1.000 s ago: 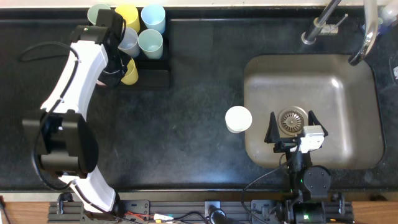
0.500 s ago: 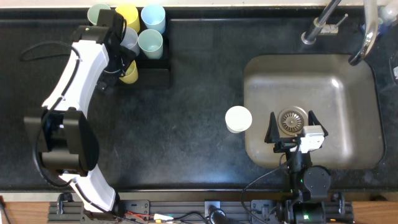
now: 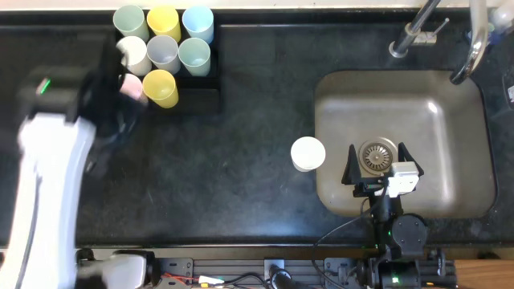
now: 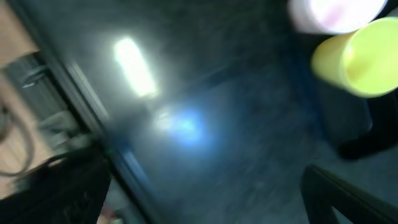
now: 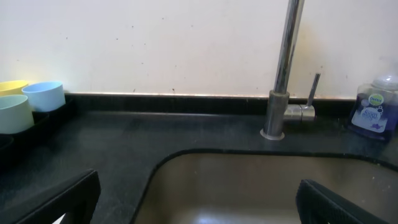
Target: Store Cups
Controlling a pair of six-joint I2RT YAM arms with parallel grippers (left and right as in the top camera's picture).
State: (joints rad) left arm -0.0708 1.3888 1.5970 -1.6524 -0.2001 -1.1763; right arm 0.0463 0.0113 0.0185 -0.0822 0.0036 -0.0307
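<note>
Since the earlier frame the left arm has swung away from the rack (image 3: 201,103) toward the counter's left edge. The left gripper (image 4: 202,171) is spread wide and holds nothing. A yellow cup (image 3: 161,87) stands in the rack at the counter's far left corner, with the other cups. A white cup (image 3: 307,153) stands just beside the sink's (image 3: 450,104) left rim. The right gripper (image 3: 377,152) hangs over the sink, wide open and empty.
</note>
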